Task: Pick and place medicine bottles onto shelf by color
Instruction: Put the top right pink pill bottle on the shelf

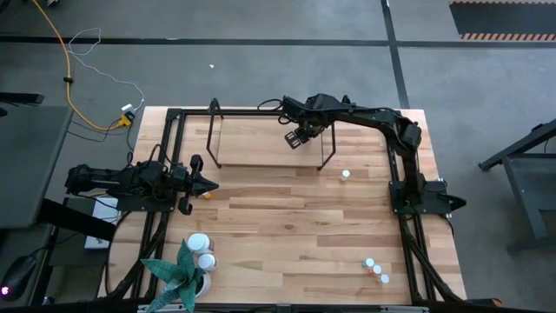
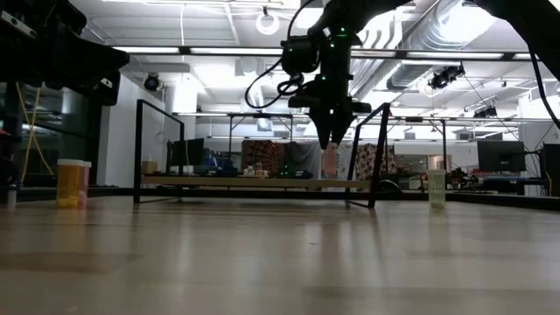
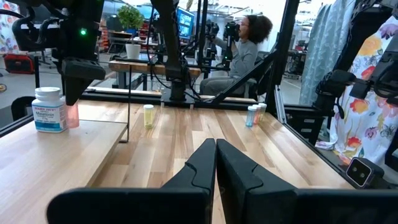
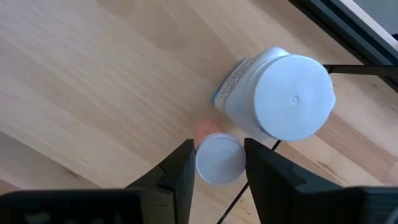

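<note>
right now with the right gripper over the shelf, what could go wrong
1. The right gripper straddles a small white-capped pinkish bottle that stands right beside the big white-lidded bottle on the light-wood shelf; a finger may nudge the big bottle when opening or lifting away.
2. Both bottles stand near the shelf's black tube hoop; a knock could tip one off the board.

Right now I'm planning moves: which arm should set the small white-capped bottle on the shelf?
Right: its end effector already straddles the small white-capped orange bottle above the light-wood shelf; the left end effector waits shut.
</note>
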Available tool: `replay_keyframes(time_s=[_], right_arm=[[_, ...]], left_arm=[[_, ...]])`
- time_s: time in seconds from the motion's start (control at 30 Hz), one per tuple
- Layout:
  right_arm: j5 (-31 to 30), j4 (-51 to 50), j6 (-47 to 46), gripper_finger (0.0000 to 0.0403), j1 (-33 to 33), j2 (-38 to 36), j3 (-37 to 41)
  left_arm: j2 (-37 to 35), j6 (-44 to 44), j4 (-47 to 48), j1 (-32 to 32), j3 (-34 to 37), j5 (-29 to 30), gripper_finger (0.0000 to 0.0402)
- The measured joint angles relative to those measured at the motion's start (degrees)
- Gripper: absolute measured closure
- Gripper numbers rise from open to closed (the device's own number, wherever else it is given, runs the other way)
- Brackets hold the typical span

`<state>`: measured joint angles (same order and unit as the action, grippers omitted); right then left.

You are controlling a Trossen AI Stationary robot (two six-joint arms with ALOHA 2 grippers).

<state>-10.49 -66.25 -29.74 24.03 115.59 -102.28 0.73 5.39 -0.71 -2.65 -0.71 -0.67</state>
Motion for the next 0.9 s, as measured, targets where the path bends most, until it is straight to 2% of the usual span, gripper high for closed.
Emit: replay_keyframes(time_s=[0.9], right_arm=[[0.2, -0.6, 1.7, 0.0281, 0.4, -0.1, 0.0]], left_arm=[[0.0, 0.0, 0.0, 0.0, 0.0, 0.0, 0.0398]])
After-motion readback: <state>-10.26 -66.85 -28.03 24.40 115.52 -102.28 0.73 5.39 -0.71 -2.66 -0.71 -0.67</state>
